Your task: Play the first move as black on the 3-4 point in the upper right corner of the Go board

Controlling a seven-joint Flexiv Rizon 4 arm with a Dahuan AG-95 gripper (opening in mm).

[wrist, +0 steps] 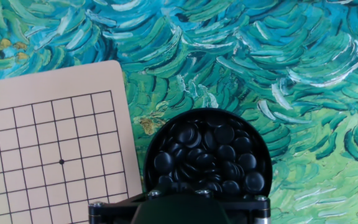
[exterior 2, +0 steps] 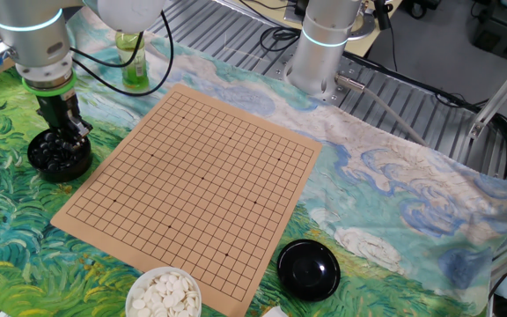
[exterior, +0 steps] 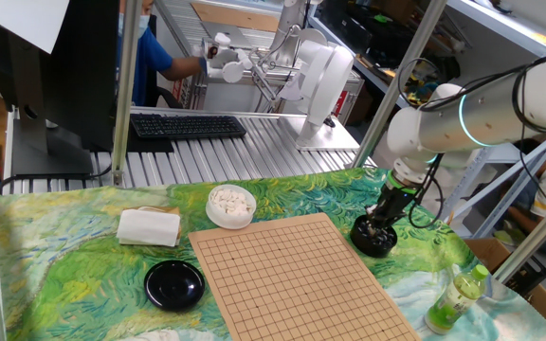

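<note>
My end effector (exterior 2: 69, 130), fingers together, dips into the round black bowl of glossy black stones (exterior 2: 59, 156) at the pale wooden Go board's (exterior 2: 199, 180) nine o'clock, to pinch one.

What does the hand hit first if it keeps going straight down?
The black stones in the bowl. The hand points down into it, shut. The views don't settle whether its tips already touch the stones.
</note>
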